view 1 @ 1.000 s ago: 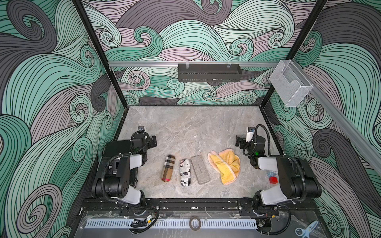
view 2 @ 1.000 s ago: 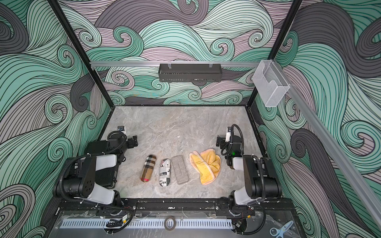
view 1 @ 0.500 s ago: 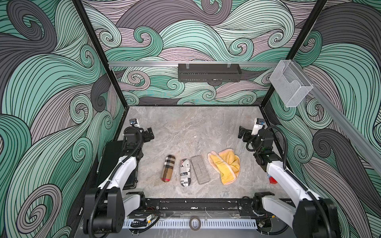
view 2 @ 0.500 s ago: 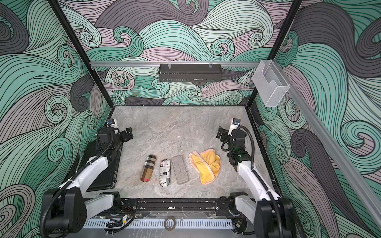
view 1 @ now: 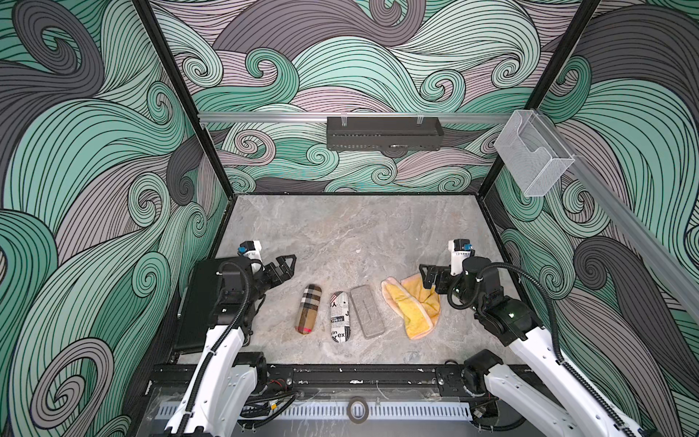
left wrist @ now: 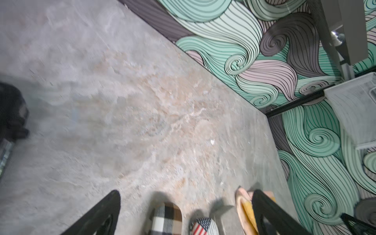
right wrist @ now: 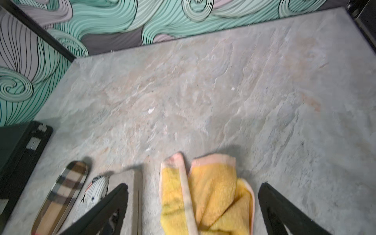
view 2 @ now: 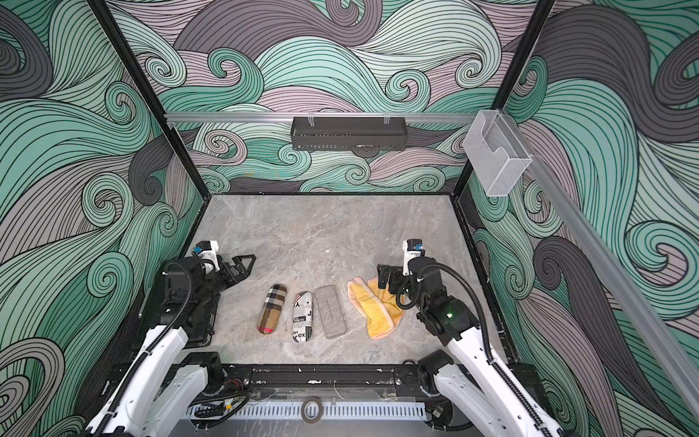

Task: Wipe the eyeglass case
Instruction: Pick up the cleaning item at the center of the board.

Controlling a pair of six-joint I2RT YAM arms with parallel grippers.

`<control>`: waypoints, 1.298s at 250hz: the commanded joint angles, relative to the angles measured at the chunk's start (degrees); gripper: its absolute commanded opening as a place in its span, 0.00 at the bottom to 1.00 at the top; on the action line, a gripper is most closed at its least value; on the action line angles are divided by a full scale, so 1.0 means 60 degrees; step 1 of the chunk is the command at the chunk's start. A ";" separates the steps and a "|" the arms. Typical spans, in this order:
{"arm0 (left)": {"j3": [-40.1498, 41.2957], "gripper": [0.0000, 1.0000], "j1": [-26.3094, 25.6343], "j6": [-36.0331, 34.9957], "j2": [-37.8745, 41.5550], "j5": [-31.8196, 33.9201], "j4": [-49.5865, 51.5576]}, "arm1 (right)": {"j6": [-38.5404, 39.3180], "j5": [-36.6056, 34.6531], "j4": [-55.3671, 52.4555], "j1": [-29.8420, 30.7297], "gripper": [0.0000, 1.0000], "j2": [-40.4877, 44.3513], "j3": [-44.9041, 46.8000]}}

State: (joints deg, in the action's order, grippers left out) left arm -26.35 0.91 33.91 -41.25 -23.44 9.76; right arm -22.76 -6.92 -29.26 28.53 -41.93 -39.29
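Three cases lie side by side near the front edge of the desk [view 1: 340, 234]: a plaid eyeglass case [view 1: 308, 309], a newsprint eyeglass case [view 1: 339, 317] and a grey eyeglass case [view 1: 367, 311]. A yellow cloth [view 1: 414, 314] lies just beside the grey one. The left claw [view 1: 287, 266] hangs spread wide and empty near the plaid case. The right claw [view 1: 427, 278], spread wide and empty, covers the cloth's far corner. Both wrist views are blurred and cut the cases off. In the right wrist view a claw finger [right wrist: 118, 195] hides much of the grey case.
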 commanded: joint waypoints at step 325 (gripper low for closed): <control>0.0707 0.99 -0.4172 0.0774 -0.0675 -0.0107 -0.1409 | -0.0327 -0.0723 0.0075 0.1349 0.97 -0.5314 0.0018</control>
State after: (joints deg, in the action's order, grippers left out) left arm -21.71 -22.98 39.51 -45.19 -26.04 2.59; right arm -25.36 -9.23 -30.74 36.69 -71.11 -37.23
